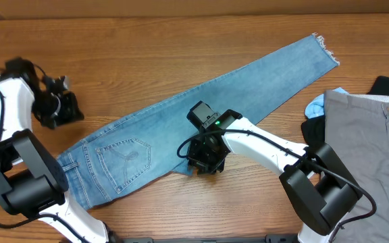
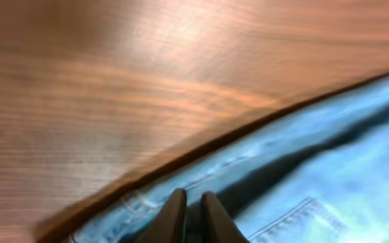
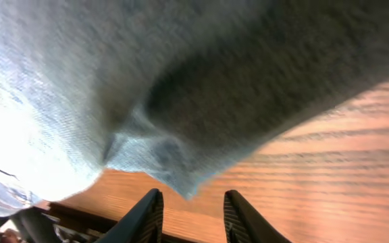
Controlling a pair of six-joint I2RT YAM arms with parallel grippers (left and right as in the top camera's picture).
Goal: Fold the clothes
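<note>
Right pincer stood released at the folded edge of the jeans, gripping nothing; left pincer hung beside them over the surface, too blurred for me to tell its state

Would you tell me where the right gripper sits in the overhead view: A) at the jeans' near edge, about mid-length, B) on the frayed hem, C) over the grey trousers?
A: the right gripper sits at the near edge of the jeans, between the back pocket and the frayed hem.
</note>
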